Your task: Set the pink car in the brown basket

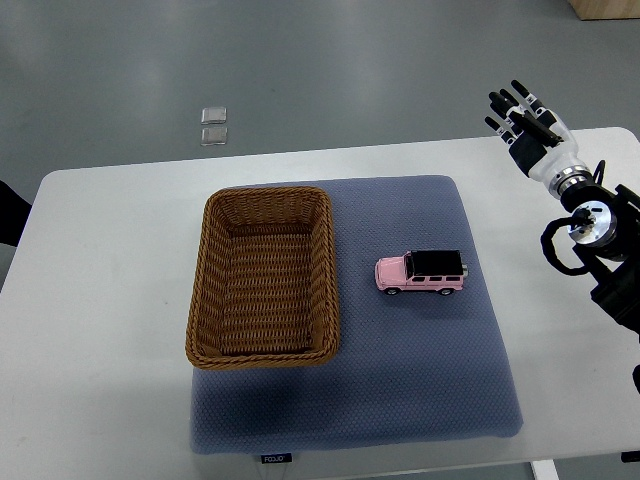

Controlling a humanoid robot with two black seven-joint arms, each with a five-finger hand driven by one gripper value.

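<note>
With my right hand [522,118] spread and empty, I should reach down-left to the pink car [421,272], pinch its sides squarely, then carry it farther left into the brown basket [262,276].

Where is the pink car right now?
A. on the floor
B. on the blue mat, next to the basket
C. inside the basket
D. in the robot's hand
B: the car sits on the blue mat, to the right of the basket, and the right hand is away from it.
</note>
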